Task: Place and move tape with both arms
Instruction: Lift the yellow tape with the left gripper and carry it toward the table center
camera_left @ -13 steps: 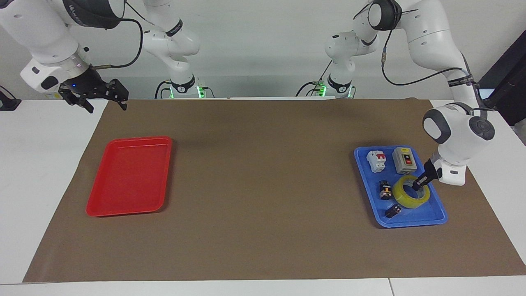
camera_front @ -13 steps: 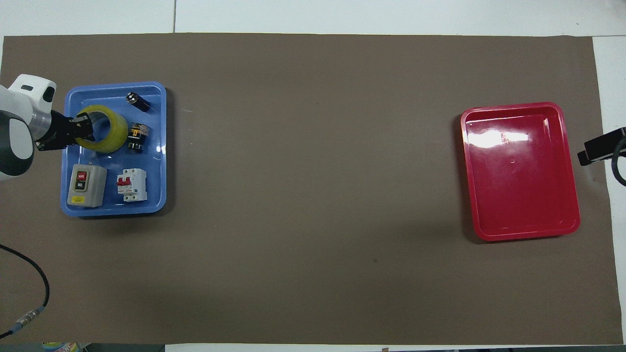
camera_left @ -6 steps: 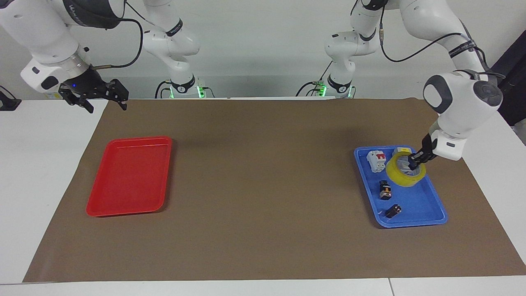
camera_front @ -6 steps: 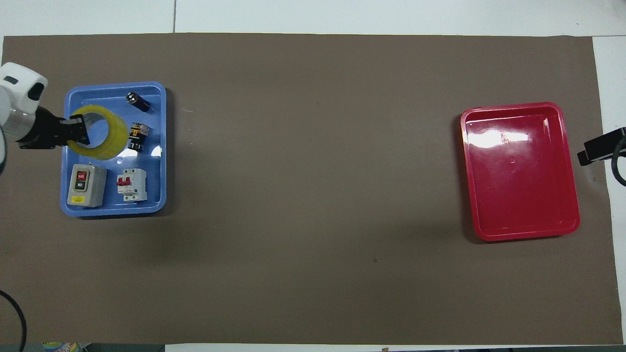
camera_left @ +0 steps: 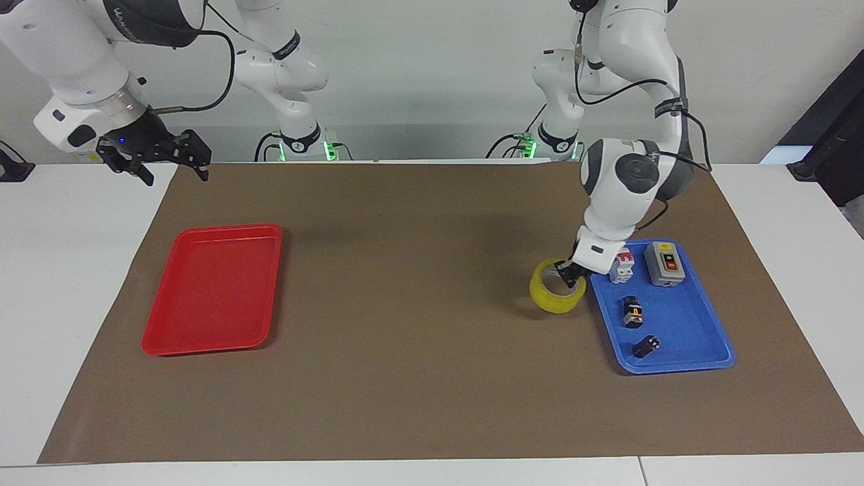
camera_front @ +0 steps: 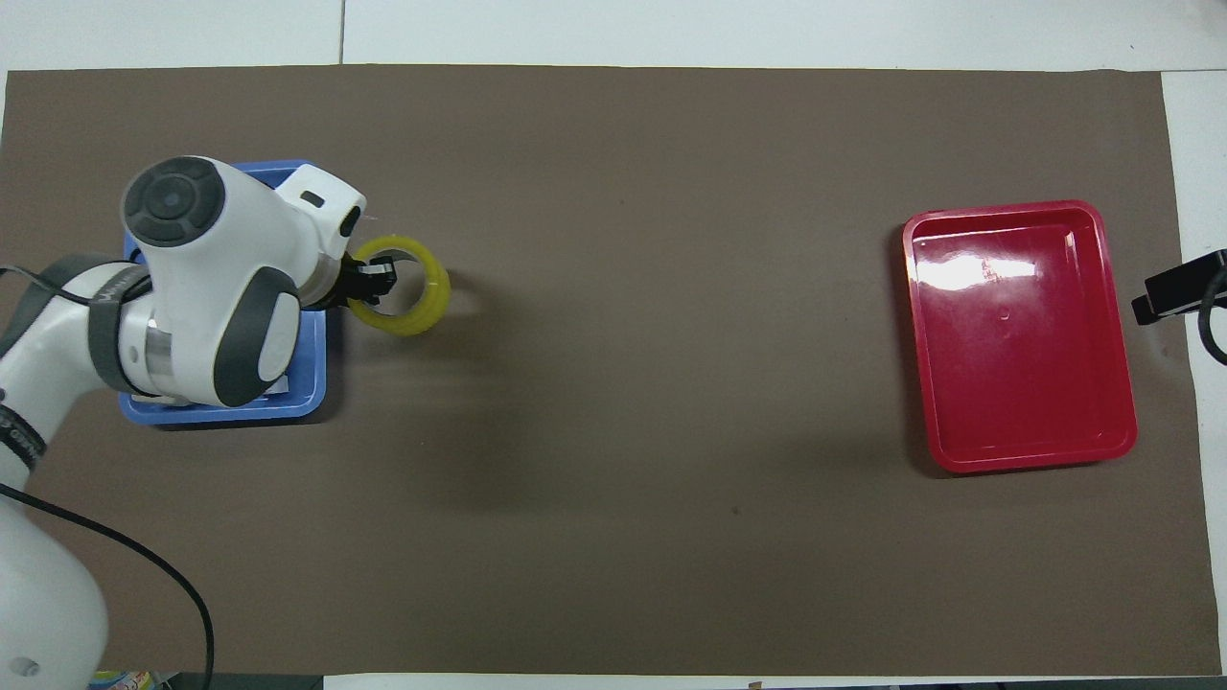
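Yellow tape (camera_left: 557,295) was already out of the blue tray (camera_left: 682,361) in the facing view, hanging over the brown mat (camera_left: 418,378) just beside the tray, so I'd guess the carry toward the middle was underway and everything else was left. The left gripper (camera_left: 569,272) had its jaws clamped on the ring's wall. The right gripper (camera_left: 165,158) waited near the mat's corner, jaws apart, holding nothing.

From overhead, the tape sat clear of the tray's rim, and the red tray (camera_front: 1122,422) had nothing in it.
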Motion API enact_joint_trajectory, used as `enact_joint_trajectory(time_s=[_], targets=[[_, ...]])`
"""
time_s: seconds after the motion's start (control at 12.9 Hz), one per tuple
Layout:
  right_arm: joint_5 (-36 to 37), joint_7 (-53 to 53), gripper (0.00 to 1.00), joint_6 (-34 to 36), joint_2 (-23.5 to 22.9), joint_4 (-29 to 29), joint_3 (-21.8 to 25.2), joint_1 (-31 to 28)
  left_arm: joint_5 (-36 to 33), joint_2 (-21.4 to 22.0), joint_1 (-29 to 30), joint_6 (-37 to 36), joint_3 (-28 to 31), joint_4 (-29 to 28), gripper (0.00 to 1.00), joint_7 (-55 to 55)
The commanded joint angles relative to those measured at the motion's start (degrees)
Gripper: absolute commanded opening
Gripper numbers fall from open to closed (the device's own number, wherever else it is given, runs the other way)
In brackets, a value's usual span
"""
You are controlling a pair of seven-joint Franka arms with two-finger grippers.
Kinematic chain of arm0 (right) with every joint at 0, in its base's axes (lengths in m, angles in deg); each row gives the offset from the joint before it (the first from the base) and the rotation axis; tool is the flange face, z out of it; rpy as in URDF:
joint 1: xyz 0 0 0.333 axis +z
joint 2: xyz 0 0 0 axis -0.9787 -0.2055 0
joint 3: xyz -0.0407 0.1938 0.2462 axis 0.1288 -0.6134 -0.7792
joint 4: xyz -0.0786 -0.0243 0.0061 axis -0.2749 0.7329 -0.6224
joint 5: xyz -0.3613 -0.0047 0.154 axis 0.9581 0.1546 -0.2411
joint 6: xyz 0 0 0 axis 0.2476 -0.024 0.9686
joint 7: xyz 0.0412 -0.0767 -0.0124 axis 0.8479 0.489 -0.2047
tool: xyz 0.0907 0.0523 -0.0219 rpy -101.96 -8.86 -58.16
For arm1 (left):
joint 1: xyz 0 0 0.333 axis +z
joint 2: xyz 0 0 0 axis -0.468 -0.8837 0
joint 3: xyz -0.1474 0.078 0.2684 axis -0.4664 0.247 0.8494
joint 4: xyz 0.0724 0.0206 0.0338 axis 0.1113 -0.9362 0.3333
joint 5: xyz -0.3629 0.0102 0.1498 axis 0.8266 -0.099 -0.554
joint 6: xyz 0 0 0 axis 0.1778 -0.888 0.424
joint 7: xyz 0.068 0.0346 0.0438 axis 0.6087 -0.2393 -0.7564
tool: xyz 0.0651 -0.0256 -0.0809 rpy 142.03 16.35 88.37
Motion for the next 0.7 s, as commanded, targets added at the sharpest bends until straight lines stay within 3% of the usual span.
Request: enact_joint_trajectory(time_s=[0.0,0.23,0.62], targets=[[-0.97,0.41,1.00,-1.18,1.12,-1.61,-0.10,-0.38,-2.49,-2.79,-8.55,2.97,1.08,1.36,0.00,-9.73],[-0.97,0.41,1.00,-1.18,1.12,-1.61,-0.01,-0.38,-5.92,-10.18,-14.81,6.21,0.99,7.87,0.00,-21.43],[-0.97,0.41,1.00,-1.18,1.12,-1.61,-0.10,-0.38,-5.92,-11.60,-20.01,6.15,0.82,8.14,0.00,-21.99]])
